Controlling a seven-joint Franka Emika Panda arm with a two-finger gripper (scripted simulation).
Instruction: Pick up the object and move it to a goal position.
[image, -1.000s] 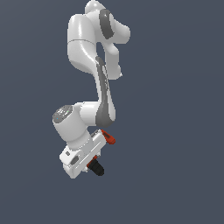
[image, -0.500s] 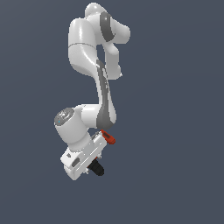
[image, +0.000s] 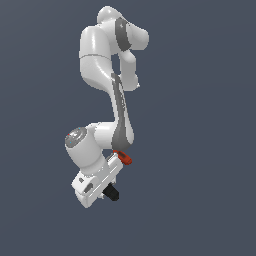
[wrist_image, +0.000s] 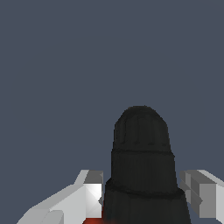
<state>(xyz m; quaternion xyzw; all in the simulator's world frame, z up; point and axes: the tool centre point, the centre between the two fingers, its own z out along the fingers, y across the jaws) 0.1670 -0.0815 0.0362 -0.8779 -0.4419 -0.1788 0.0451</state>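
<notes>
Red drill (wrist_image: 140, 162) (black-tipped) between pincer (wrist_image: 144, 194) fingers.

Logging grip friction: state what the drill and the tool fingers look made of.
Drill: looks like matte black rubber or plastic at the chuck, no highlights; red-orange body, probably plastic. Tool fingers: smooth, pale grey, faceted, plastic or painted metal; render leaves it open.

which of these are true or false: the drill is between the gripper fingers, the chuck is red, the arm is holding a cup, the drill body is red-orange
1. The toy drill sits between the gripper fingers. True.
2. The drill's chuck is red. False: the chuck is black.
3. The arm carries a cup. False: the only thing at the gripper is the drill.
4. A red-orange part of the drill shows beside the gripper in the exterior view. True.
</notes>
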